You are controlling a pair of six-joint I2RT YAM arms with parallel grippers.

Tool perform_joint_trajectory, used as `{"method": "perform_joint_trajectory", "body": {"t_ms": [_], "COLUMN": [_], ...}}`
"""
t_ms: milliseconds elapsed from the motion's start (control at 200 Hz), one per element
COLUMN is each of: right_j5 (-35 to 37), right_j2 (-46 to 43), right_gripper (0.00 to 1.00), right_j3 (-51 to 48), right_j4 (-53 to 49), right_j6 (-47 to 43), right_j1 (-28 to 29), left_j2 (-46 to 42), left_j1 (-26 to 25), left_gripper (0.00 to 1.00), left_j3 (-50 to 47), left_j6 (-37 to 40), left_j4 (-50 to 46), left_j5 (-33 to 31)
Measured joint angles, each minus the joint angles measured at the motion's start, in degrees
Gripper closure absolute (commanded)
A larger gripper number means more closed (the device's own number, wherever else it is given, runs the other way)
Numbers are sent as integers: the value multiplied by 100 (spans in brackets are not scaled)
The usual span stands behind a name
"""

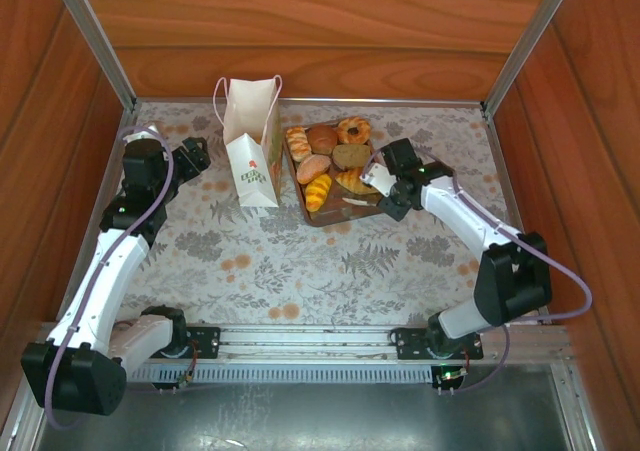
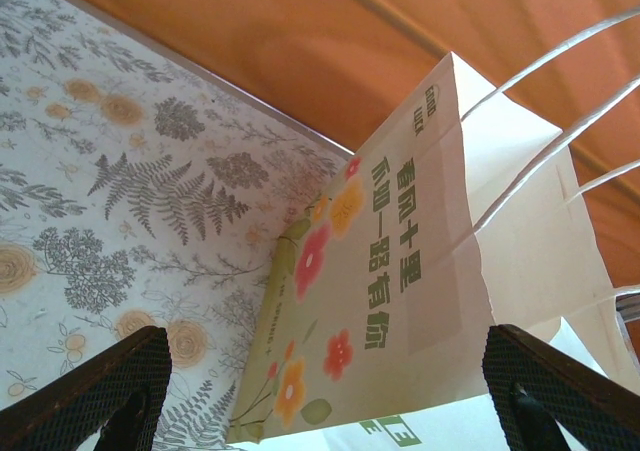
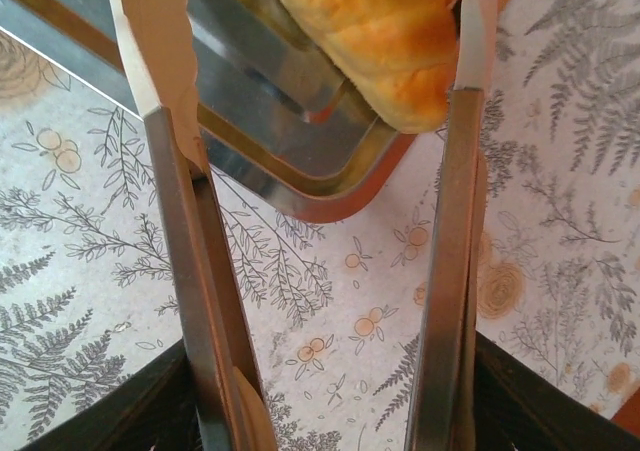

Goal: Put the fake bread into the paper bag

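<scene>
Enclosure walls: orange-brown wood panelling at the back wall [image 1: 320,31], left wall [image 1: 40,121] and right wall [image 1: 600,101]. Aluminium posts [image 1: 95,36] stand in both rear corners. Table cloth [image 1: 300,261]: pale, printed with grey ferns and orange flowers, lying flat. A metal rail [image 1: 300,339] runs along the near edge, with grey sheet metal [image 1: 320,411] below it. Lighting is even, with a soft sheen on the wood.

The left arm is extended forward along the left side, its gripper [image 1: 199,157] held wide apart and turned rightward, while the right arm is bent at the elbow and angled inward, its gripper [image 1: 386,183] clamped around tongs [image 3: 185,221].
</scene>
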Motion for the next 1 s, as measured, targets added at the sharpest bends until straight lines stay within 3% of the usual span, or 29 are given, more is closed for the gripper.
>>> {"method": "perform_joint_trajectory", "body": {"t_ms": [255, 1000], "right_j5": [101, -496], "right_j2": [509, 468], "right_gripper": [39, 45], "right_j3": [157, 396], "right_j4": [22, -127], "right_j6": [-87, -109], "right_j1": [-105, -560], "left_j2": [79, 96], "left_j1": [2, 2], "left_gripper": [14, 14], "left_j3": [0, 24], "left_j6": [0, 2], "left_j4": [0, 0], "left_j5": [2, 4]}}
